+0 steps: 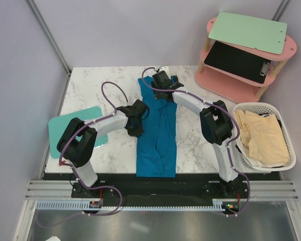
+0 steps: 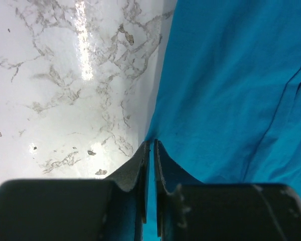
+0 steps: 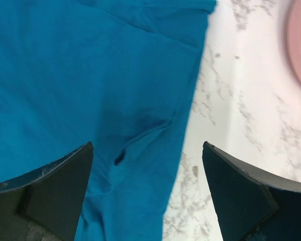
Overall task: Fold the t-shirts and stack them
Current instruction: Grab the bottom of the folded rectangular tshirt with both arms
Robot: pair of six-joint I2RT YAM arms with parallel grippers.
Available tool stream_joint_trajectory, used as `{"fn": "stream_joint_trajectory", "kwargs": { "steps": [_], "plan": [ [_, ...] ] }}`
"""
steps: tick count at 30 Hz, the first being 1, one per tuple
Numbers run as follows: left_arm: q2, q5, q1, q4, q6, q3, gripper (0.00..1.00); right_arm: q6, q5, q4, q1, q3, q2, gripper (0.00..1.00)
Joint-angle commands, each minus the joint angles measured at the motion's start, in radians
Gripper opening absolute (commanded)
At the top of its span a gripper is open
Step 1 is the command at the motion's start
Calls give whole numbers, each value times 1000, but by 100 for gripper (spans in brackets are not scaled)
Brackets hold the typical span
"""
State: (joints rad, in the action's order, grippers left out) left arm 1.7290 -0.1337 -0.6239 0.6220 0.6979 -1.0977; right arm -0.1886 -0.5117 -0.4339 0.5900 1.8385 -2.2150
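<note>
White marbled desk (image 1: pixel 85 90), pale walls (image 1: pixel 140 30), deep teal-blue cloth t-shirt (image 1: pixel 158 145), overhead alone shows cream-yellow t-shirts (image 1: pixel 263 135) in white mesh basket (image 1: pixel 256 105), right hand (image 3: pixel 148 145) wide open, empty, left hand (image 2: pixel 151 143) nearly closed, hold unclear

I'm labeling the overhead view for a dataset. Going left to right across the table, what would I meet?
Mint-green board → teal-blue t-shirt → white mesh basket, which holds the cream-yellow t-shirts.
</note>
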Motion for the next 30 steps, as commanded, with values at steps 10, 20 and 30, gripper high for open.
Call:
{"fn": "stream_joint_trajectory", "kwargs": {
  "steps": [10, 20, 30],
  "plan": [
    [-51, -38, 13, -11, -31, 35, 15, -54, 84, -22, -1, 154, -155, 96],
    [-57, -38, 23, -11, -31, 45, 17, -97, -59, -98, -58, 47, -80, 96],
    [-46, -43, 23, -11, -29, 47, 18, -158, -71, -135, -94, -131, 21, 98]
  ]
}}
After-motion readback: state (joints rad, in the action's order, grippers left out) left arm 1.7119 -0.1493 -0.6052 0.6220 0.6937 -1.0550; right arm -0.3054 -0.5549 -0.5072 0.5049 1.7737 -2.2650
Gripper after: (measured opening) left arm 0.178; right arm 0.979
